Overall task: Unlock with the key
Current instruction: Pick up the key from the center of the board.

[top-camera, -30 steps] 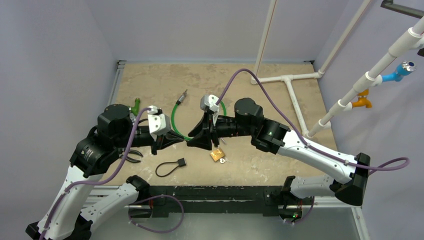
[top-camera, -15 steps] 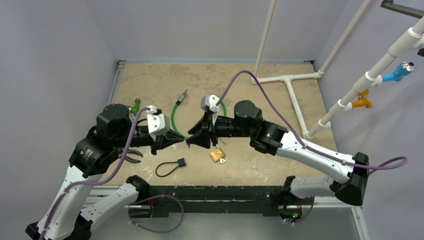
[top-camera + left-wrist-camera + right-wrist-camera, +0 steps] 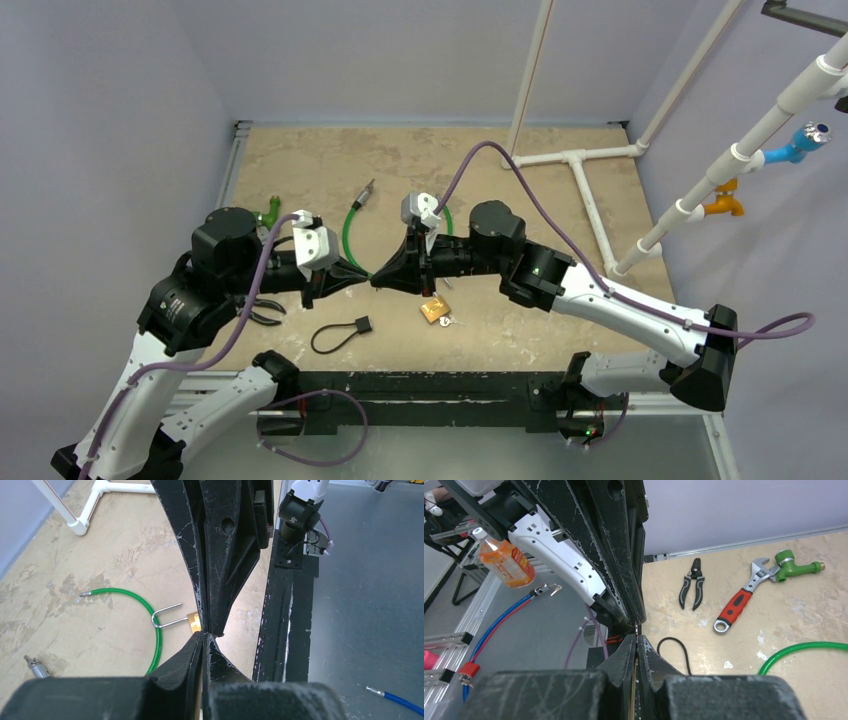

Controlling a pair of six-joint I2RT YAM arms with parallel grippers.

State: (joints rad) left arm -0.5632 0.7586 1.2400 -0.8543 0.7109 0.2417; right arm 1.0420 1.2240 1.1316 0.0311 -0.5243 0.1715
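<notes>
My left gripper [image 3: 362, 277] and right gripper [image 3: 379, 279] meet tip to tip above the table's front middle. Both are shut. In the right wrist view a thin pale metal sliver, the key [image 3: 637, 628], sits edge-on where my right gripper [image 3: 637, 638] touches the left arm's fingers [image 3: 621, 580]. In the left wrist view my left gripper [image 3: 205, 634] presses against the right arm's fingers [image 3: 217, 575], and the key is hidden there. The brass padlock [image 3: 434, 310] lies on the table below the right gripper, with its shackle [image 3: 167, 618] pointing to the back. A small silver piece [image 3: 449, 321] lies beside it.
A green cable [image 3: 347, 238] curves behind the grippers. A black cord loop [image 3: 338, 335] lies near the front edge. Pliers [image 3: 691, 582], a red-handled wrench [image 3: 736, 602] and a green nozzle [image 3: 794, 565] lie at the table's left. White pipes [image 3: 580, 160] stand at the back right.
The right gripper has closed at the left gripper's tips. The left arm has stayed still.
</notes>
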